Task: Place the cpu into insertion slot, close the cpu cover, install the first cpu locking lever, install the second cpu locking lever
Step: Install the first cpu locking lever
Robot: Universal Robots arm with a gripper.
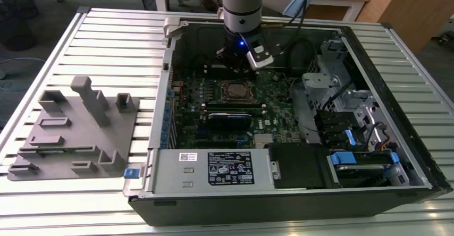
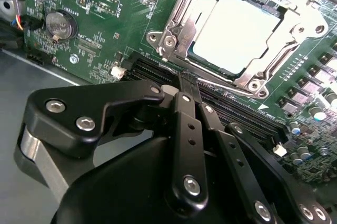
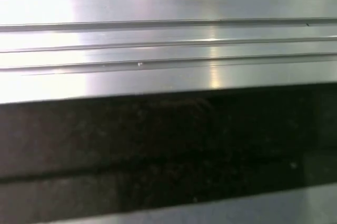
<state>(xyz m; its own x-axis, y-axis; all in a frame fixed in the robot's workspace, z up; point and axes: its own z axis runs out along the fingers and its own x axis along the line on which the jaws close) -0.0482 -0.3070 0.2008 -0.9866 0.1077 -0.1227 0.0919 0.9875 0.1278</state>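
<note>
So at this point the cpu (image 2: 238, 30) was already sitting in the insertion slot (image 1: 237, 91), and the cpu cover (image 2: 274, 50) looked folded down flat over it, its silvery frame lying around the chip's pale top in the second wrist view. The gripper (image 2: 181, 84) hung just beside the socket, on the side where the long black memory slots (image 2: 221, 103) run, with its black fingers (image 2: 189, 145) pressed together and nothing pinched between them. From the exterior view the arm stood almost straight down into the open computer case (image 1: 397, 188), just past the socket on the far side from the power supply's white label (image 1: 229, 168). My read was that the lever work was in hand, though I couldn't tell if either locking lever was hooked yet; the wire arm near the socket's corner screw (image 2: 168, 40) was too tangled in shine to judge. To do this step well, I'd say push with the closed tip on the lever's end, not the cover, keep the sweep low and sideways toward its catch, and stay clear of the memory slots and the little capacitors (image 2: 310, 113) beside the socket.
</note>
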